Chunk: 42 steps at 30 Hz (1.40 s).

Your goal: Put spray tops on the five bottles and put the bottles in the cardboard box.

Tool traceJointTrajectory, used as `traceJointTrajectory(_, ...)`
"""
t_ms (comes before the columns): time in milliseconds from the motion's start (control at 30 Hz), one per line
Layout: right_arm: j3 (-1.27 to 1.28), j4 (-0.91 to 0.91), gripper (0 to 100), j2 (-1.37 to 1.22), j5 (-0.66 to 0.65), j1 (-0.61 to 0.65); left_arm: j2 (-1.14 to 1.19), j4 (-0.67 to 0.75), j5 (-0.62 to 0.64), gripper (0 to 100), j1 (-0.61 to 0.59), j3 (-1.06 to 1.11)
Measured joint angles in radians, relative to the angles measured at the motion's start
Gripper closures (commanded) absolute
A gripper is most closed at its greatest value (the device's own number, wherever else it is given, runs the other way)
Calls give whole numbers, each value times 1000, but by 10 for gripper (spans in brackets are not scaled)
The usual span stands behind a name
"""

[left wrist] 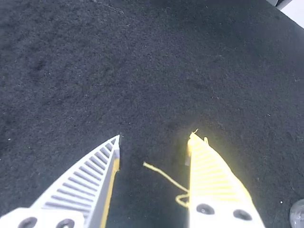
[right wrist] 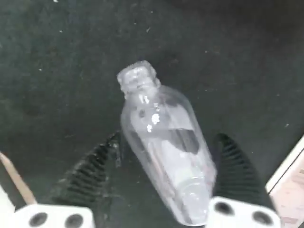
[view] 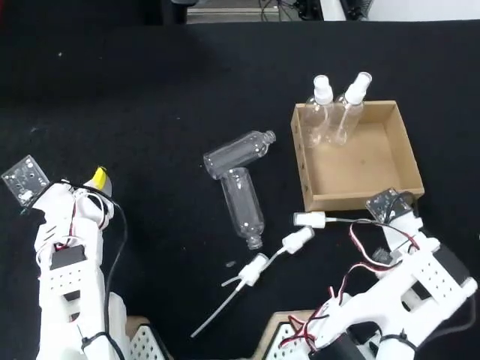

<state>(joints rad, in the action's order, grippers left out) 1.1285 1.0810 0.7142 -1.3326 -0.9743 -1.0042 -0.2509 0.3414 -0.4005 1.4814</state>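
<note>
- Progress: two capped bottles [view: 322,112] are in the cardboard box [view: 337,202], beyond the right tool [right wrist: 168,137].
- It is part open around a topless bottle [right wrist: 156,123].
- Left tool [left wrist: 155,137] is parted and empty; two bare bottles [view: 240,154] and three spray tops [view: 300,240] lie between the tools.

Both arms are white printed plastic with black servo blocks and loose red, black and white wires. The left arm [view: 67,277] has ribbed fingers [left wrist: 216,185], one white, one yellow with a stray thread. The right arm [view: 405,292] has black ribbed fingers [right wrist: 90,175] on white, screw-holed bases.
</note>
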Motion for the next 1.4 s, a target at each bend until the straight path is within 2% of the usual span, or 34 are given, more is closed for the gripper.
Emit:
traceJointTrajectory(133,-6,3,639,0,-5,0,0,0,0,788,0,0)
traceJointTrajectory(367,-32,3,639,0,-198,-3,0,0,0,788,0,0)
traceJointTrajectory(567,-18,-110,661,-34,-282,-35,0,0,0,788,0,0)
traceJointTrajectory(733,-18,-123,742,-112,-299,-43,0,0,0,788,0,0)
traceJointTrajectory(933,-18,-137,726,-173,-304,-57,0,0,0,788,0,0)
traceJointTrajectory(1200,-18,-235,724,-273,-408,-157,0,0,0,788,0,0)
traceJointTrajectory(1300,-18,-252,809,-311,-408,-161,0,0,0,788,0,0)
traceJointTrajectory(1400,-18,-252,967,-318,-408,-161,0,0,0,788,0,0)
